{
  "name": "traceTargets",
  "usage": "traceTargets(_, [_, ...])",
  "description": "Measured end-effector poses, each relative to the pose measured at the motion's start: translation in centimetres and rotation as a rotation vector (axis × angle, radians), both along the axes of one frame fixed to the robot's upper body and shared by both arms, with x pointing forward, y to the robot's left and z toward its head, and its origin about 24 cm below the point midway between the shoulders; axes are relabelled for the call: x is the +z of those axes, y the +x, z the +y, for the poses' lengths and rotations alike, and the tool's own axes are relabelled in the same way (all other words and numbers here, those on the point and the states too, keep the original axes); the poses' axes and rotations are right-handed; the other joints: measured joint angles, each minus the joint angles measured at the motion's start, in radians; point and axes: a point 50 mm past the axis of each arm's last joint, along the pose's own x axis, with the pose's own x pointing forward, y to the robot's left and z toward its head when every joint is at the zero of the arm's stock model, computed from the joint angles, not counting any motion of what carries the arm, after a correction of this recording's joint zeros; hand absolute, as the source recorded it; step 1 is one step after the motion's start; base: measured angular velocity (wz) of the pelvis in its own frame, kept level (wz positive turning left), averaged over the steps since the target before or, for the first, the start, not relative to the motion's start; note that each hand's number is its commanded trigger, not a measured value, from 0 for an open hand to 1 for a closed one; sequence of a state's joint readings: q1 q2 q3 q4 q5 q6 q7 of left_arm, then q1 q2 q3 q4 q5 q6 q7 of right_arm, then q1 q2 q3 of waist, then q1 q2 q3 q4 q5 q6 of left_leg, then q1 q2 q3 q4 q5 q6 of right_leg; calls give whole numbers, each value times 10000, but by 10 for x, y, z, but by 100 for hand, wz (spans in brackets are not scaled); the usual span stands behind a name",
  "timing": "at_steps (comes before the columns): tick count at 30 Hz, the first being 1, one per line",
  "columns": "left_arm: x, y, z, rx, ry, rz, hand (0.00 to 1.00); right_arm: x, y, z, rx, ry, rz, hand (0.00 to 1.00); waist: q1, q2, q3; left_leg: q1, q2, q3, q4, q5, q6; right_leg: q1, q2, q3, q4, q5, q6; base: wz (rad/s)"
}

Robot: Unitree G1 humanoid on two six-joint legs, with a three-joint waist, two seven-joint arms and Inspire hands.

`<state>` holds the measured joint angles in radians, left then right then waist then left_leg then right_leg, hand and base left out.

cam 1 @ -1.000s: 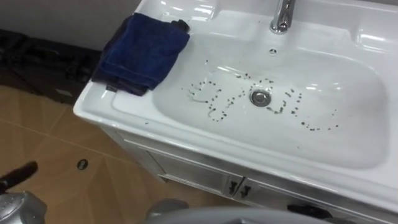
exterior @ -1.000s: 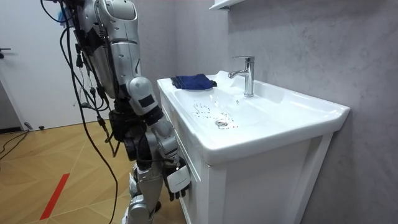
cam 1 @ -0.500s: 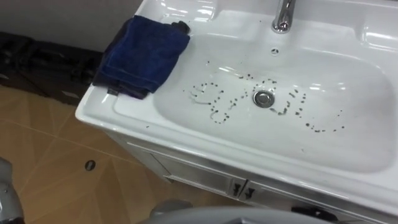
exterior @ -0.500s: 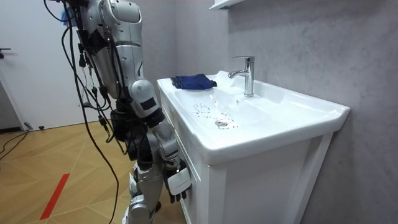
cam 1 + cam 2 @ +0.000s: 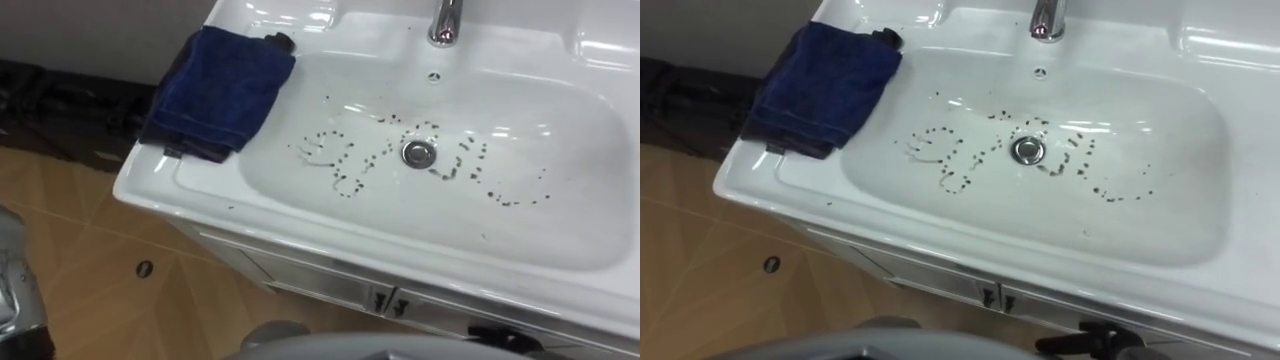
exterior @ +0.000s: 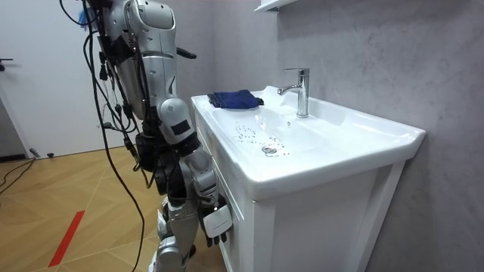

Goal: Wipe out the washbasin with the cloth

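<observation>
The white basin (image 5: 560,215) has dark specks (image 5: 345,160) scattered round its metal drain (image 5: 418,153). A folded dark blue cloth (image 5: 220,90) lies on the basin's left rim, partly over the edge of the bowl. No hand touches it. I stand at the front of the basin. My right hand (image 6: 214,224) hangs low beside the cabinet front, its fingers relaxed and holding nothing. A dark tip of my left hand (image 6: 187,54) pokes out past my chest in the room view, and its silver arm (image 5: 12,290) shows at the eye view's left edge.
A chrome tap (image 6: 301,91) stands at the back of the basin (image 6: 333,143). Under the basin is a white cabinet with door handles (image 5: 385,300). Wooden floor (image 5: 90,270) lies to my left, a grey wall behind the basin.
My left arm has risen: its dark tip now shows beyond my chest in the room view. The eye view has shifted slightly. Cloth and right hand have not moved.
</observation>
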<state>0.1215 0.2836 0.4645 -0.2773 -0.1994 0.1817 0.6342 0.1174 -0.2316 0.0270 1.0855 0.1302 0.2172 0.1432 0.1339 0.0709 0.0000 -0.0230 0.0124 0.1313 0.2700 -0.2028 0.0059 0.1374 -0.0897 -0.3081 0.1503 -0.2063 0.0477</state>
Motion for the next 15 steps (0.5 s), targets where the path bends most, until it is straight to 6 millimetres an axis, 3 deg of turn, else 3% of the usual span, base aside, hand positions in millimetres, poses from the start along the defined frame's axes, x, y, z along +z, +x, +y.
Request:
traceTargets(4, [-1, 10, -15, -941, 543, 405, 0, 0, 5, 1, 273, 56, -31, 0, -94, -64, 41, -12, 0, 0, 6, -1, 1, -3, -1, 13, 1, 0, 0, 0])
traceTargets(9, [-9, 17, -28, -1502, 1464, 1252, 0, 0, 7, 2, 414, 201, -177, 0, -533, -187, 102, 144, 3, 98, -108, 0, 0, 31, -3, 82, 9, 3, 3, -4])
traceTargets(15, [-20, 24, -42, -2395, 2206, 2110, 0, -1, 3, 1, 319, 462, -512, 0, -1050, -223, 35, 190, -6, 146, -216, 5, -6, 6, -6, 157, 4, 3, 3, -3])
